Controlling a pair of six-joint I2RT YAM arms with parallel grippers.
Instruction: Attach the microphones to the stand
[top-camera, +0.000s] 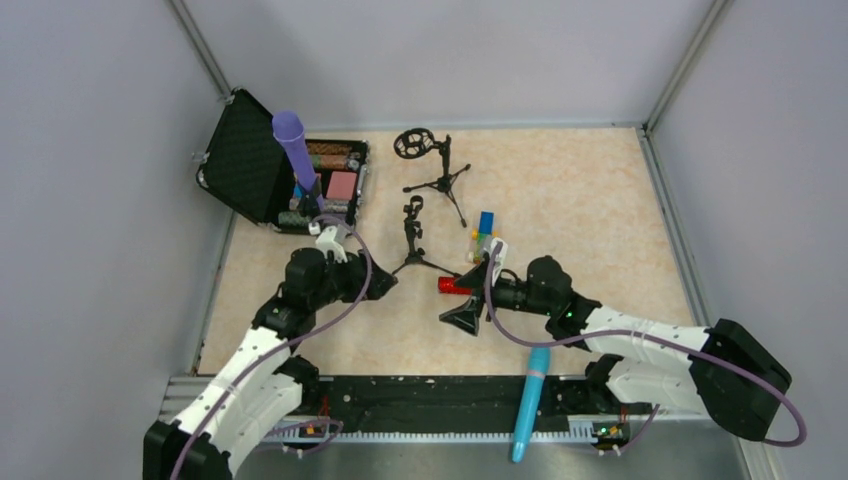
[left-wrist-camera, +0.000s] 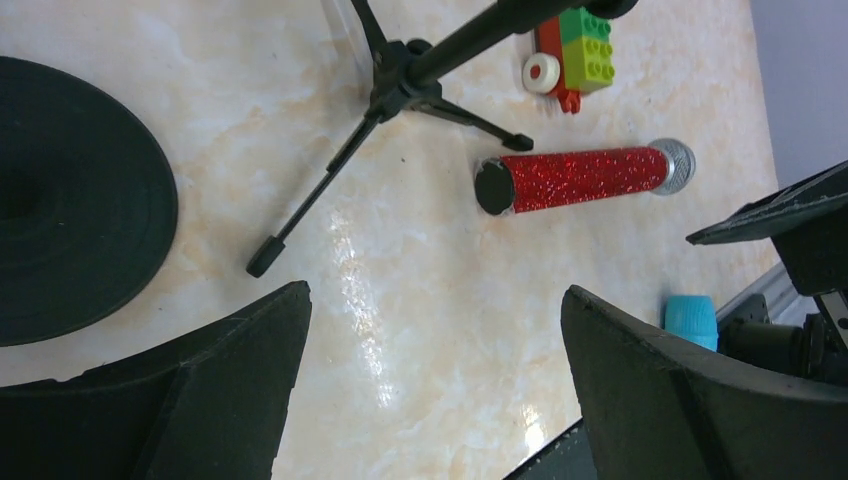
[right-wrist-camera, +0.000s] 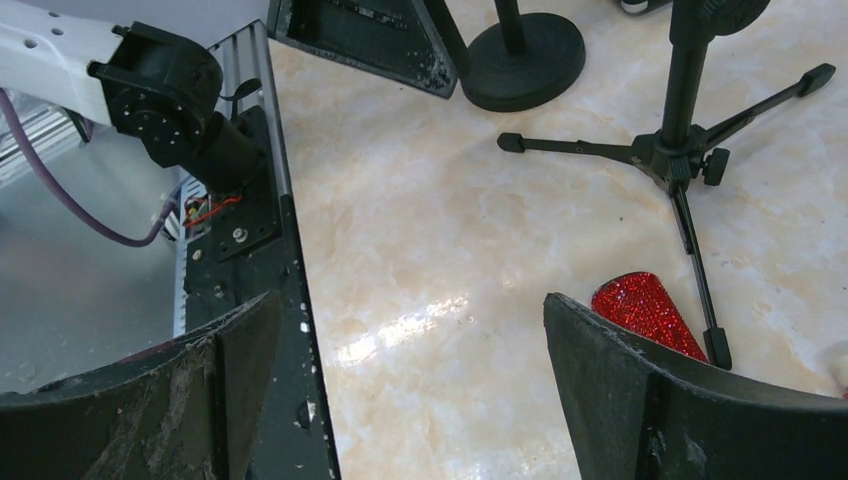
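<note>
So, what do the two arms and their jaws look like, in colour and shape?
The left arm and the right arm both have white shells with black joints and black wrists. A purple cable runs in loose loops along each one. The jaws are matt black, broad and wedge-shaped, and their edges look scuffed in the wrist views.

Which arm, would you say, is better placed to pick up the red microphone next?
Probably the right: the red microphone lies beside the open right gripper, while the left gripper, also open, sits farther from it.

No readable text, labels, brands or numbers on anything in any view.
</note>
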